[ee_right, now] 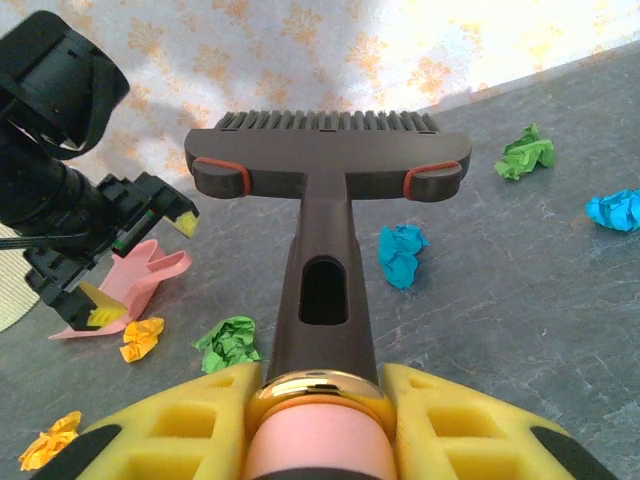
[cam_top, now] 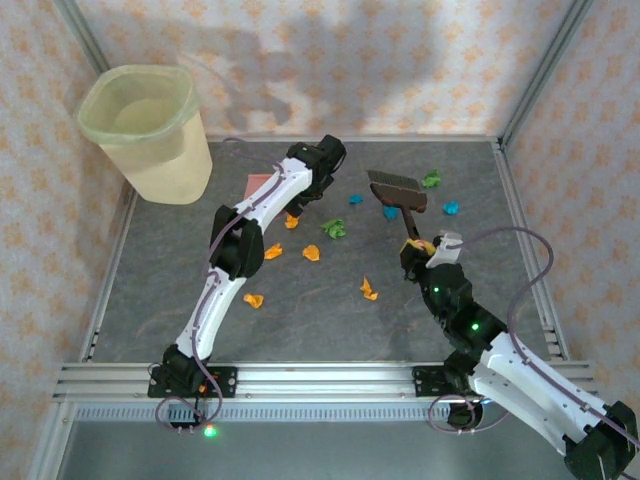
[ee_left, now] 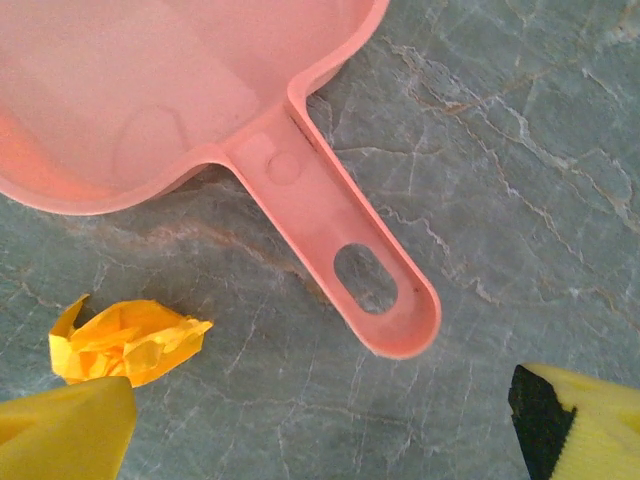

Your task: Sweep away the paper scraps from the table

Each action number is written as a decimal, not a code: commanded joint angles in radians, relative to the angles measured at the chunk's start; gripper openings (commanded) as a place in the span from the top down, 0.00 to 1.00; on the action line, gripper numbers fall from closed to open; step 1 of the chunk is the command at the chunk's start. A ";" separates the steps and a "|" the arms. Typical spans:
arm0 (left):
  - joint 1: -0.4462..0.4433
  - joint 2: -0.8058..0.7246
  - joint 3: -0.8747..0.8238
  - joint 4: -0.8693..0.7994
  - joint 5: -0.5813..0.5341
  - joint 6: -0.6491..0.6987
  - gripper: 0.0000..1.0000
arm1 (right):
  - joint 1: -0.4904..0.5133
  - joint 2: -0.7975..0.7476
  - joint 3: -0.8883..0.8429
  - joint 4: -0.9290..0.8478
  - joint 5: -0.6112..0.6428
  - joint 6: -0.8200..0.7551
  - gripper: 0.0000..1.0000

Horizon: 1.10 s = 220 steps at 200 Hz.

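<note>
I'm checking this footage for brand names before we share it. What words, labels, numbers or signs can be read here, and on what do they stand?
No readable text anywhere.
Dustpan: plain pink plastic, no marking.
Brush: dark head, no label visible.
Bin: blank.
Paper scraps: plain coloured paper, no print.
Wallpaper: an orange floral pattern, no lettering.
</note>
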<state>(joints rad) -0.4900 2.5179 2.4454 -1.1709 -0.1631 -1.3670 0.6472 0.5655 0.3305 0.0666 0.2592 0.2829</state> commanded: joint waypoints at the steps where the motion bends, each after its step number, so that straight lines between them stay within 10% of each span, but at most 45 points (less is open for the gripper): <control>1: 0.015 0.023 0.026 0.039 -0.006 -0.059 0.05 | 0.000 -0.016 -0.004 0.079 0.022 -0.014 1.00; 220: 0.073 0.084 0.013 0.134 0.034 -0.104 0.36 | 0.001 0.010 -0.008 0.099 0.006 -0.017 1.00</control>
<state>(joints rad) -0.4244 2.5874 2.4474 -1.0382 -0.1188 -1.4654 0.6472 0.5816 0.3267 0.0978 0.2546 0.2829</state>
